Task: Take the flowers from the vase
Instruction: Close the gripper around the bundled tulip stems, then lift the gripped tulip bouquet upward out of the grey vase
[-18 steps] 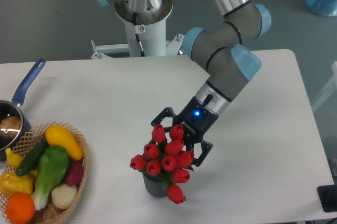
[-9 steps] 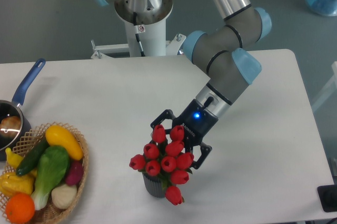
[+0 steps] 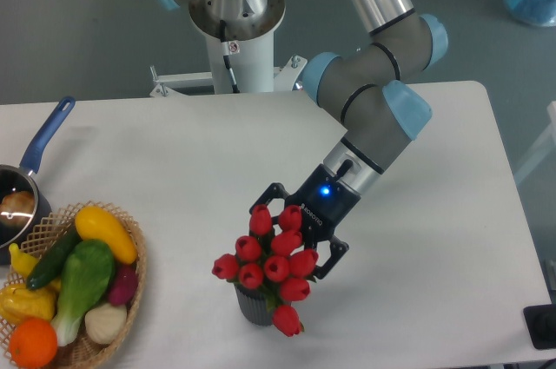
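Observation:
The flowers, a bunch of red tulip buds, stand in the small dark grey ribbed vase near the table's front edge. My gripper comes down at a slant from the upper right and sits right behind the buds. Its black fingers are spread wide, one on the bunch's left and one on its right. The buds hide the fingertips and the stems, so I cannot see any contact. The vase stands upright on the table.
A wicker basket of colourful vegetables stands at the front left. A blue-handled saucepan sits at the left edge behind it. The robot's white base is at the table's back. A black object is at the front right corner.
The gripper has hardly moved. The buds have hardly shifted. The fingers stay spread.

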{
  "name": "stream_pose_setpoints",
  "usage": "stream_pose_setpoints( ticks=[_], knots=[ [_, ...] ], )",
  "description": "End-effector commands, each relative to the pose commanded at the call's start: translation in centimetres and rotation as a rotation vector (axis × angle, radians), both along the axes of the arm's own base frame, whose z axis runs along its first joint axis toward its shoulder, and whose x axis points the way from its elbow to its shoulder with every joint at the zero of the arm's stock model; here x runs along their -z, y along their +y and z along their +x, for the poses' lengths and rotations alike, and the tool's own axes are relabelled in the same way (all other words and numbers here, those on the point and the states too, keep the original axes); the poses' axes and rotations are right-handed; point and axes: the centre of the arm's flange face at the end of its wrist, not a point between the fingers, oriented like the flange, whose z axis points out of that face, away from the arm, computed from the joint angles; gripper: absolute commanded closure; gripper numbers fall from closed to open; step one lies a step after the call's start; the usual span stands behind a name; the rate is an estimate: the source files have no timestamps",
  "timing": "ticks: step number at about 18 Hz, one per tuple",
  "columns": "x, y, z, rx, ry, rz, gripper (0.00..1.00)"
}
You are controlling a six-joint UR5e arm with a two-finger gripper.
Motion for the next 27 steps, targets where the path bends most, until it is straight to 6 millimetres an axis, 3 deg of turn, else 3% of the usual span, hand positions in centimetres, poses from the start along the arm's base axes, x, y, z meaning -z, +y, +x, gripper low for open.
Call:
stream_pose_setpoints(
  ticks=[3, 8, 14, 27],
  knots=[
    [0.09, 0.01, -0.02, 0.000, -0.001, -0.001, 0.42],
    [0.00, -0.20, -0.23, -0.005, 0.000, 0.000, 0.45],
    [0.05, -0.28, -0.26, -0.002, -0.013, 0.016, 0.56],
    [-0.47, -0.90, -0.71, -0.002, -0.044, 0.069, 0.56]
  ],
)
